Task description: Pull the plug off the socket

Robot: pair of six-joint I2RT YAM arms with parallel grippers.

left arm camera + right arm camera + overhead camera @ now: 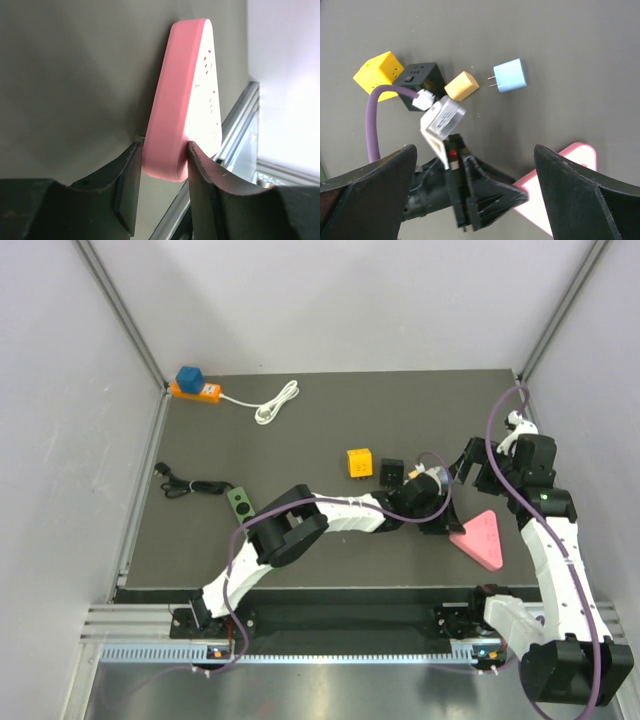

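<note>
Left tool (pixel 164 151) pinching narrow end of pink triangular plastic socket (pixel 187 85), lower centre of left wrist view. Right tool (pixel 475 147) spread wide, holding nothing. Light-blue boxy plug (pixel 510 76) lies on dark table (pixel 330 420), upper centre of right wrist view, prongs bare, pointing left, apart from socket. Small orange block (pixel 462 85) just left of plug.

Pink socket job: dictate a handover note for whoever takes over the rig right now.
Left gripper: shut on one end of the pink socket.
Right gripper: open, empty, above the mat.
Blue plug: loose on the mat, prongs bare, apart from the socket.
Done: the plug looks to be out of the socket.
Left: probably only to let go of the socket and draw both arms back.
</note>
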